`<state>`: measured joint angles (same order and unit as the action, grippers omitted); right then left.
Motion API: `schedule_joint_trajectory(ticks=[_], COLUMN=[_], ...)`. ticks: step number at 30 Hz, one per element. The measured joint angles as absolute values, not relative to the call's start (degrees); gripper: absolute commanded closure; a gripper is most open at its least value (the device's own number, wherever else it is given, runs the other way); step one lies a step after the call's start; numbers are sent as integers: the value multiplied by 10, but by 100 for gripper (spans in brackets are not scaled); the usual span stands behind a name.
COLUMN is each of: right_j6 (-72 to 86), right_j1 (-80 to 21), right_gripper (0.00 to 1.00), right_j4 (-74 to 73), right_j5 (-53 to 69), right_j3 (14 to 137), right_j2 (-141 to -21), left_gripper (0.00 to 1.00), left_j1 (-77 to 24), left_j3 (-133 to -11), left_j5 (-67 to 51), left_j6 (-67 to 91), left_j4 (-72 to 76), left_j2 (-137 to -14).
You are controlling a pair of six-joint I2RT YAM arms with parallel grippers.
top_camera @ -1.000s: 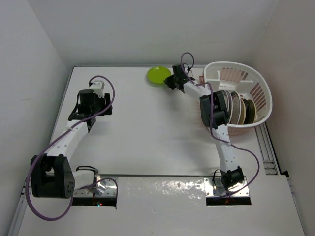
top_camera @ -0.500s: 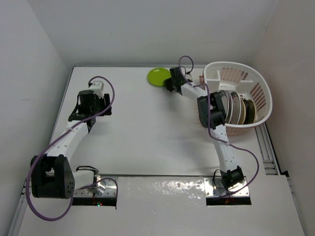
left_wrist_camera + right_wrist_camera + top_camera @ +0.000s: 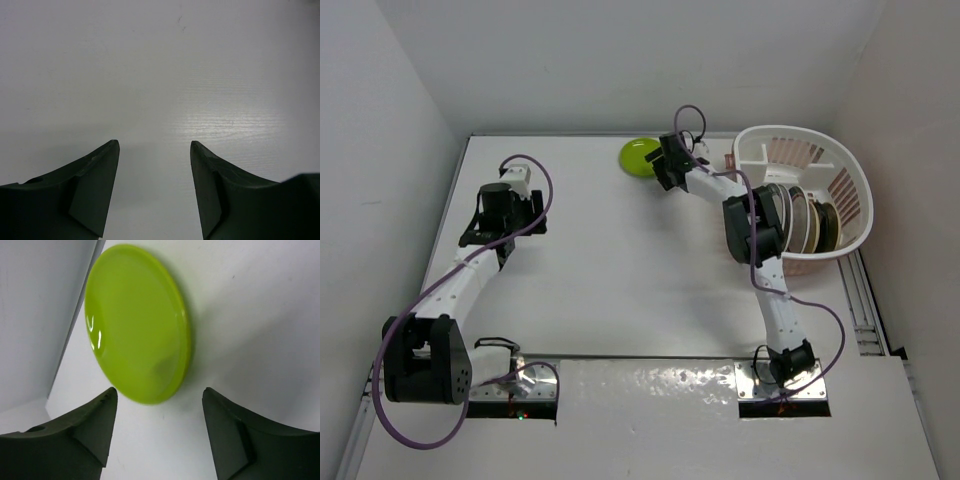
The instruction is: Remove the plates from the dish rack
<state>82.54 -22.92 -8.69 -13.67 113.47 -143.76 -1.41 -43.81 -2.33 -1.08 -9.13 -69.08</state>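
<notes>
- One plate out, I'd say: the lime-green plate [image 3: 137,325] lies on the tabletop [image 3: 620,280], close to the far wall [image 3: 620,70].
- Right jaws are spread and hold nothing. Their tips sit either side of that plate's near rim, touching nothing I can see.
- Left jaws stand apart over bare tabletop, gripping nothing, well apart from the plate.
- Left to do: the other plates [image 3: 800,220], five or more by my count, stand on edge in the dish rack [image 3: 847,190] on the right.
- Room: plenty of open tabletop mid-field. It's tight at the wall behind the green plate, and the rack's rim sits just beside the right arm [image 3: 752,232].
</notes>
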Motion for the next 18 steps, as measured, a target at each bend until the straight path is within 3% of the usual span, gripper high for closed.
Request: schedule_joint_trajectory(ticks=[4, 7, 8, 9, 10, 12, 15, 18], right_j6=[769, 688, 652, 608, 559, 472, 360, 244], right_j1=[-252, -278, -288, -298, -306, -321, -320, -284], right_gripper=[27, 33, 39, 68, 81, 91, 77, 74], right_j4=[-105, -121, -123, -124, -128, -155, -233, -359], right_j5=[-152, -154, -153, -146, -134, -106, -53, -41], right_j3=[1101, 1087, 1082, 1076, 1071, 1068, 1081, 1137], right_j2=[-1386, -1343, -1328, -1309, -1291, -1250, -1194, -1142], left_gripper=[43, 43, 43, 43, 43, 43, 43, 43], left_j1=[-14, -14, -14, -14, -14, -14, -14, -14], left_j3=[-438, -438, -438, -438, -438, -438, -438, -438], left_j5=[-25, -26, -26, -26, -26, -25, -25, -25], left_j6=[-12, -12, -13, -13, -14, -15, -20, -27], left_j4=[-88, -86, -84, -83, -81, -79, -78, -73], left_j2=[-691, -691, -691, -691, -691, -691, -691, -691])
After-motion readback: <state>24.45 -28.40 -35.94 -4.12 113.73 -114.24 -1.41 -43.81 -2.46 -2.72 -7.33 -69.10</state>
